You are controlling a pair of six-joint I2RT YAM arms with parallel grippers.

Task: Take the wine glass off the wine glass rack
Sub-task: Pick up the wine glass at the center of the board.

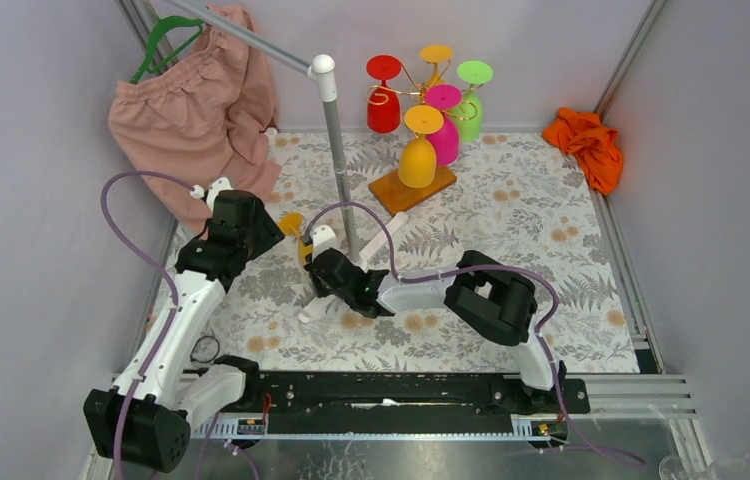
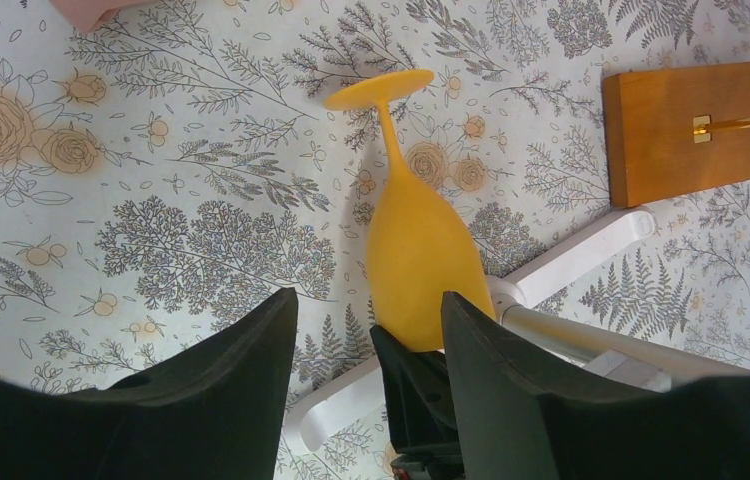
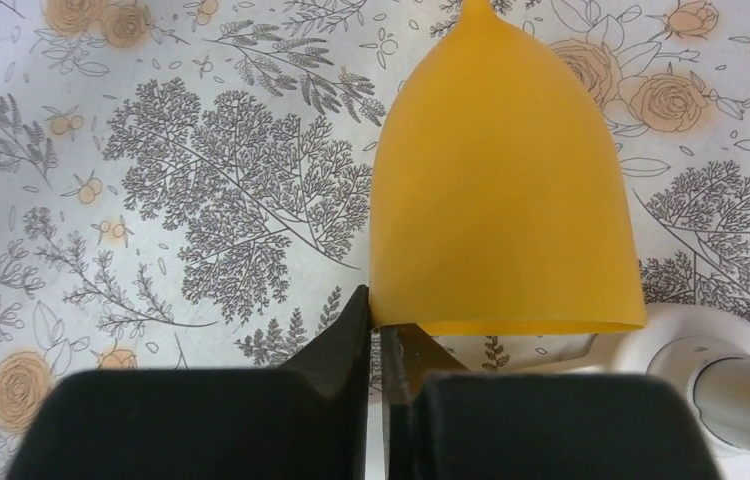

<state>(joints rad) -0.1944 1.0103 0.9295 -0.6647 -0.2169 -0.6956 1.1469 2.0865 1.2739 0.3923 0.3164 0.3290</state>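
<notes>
Right gripper (image 3: 381, 312) fingers fill the bottom of the right wrist view. The jaws are almost together, pinched on the rim of the yellow wine glass (image 3: 506, 200), and the rim's edge runs into the narrow gap between them. The glass is off the wine glass rack (image 1: 406, 192) and well apart from it, low over the floral table cover (image 1: 531, 230) near mid-table. Its bowl points toward the arms, with stem and foot pointing away to the far left. Cannot tell if it rests on the cover or is held just above it.

Left gripper (image 2: 367, 298) is open fairly wide and holds nothing. Its fingers are well above the bowl end, not touching it.

The glass is just beside the white cross foot (image 2: 571, 255) of the grey pole stand (image 1: 336, 150). The rack's wooden base (image 2: 686, 130) sits beyond that foot, toward the back. Five more glasses (image 1: 418, 160) hang upside down on the rack — red, orange, green, magenta, yellow. A pink garment (image 1: 191, 110) hangs at far left and an orange cloth (image 1: 586, 145) lies in the far right corner.
</notes>
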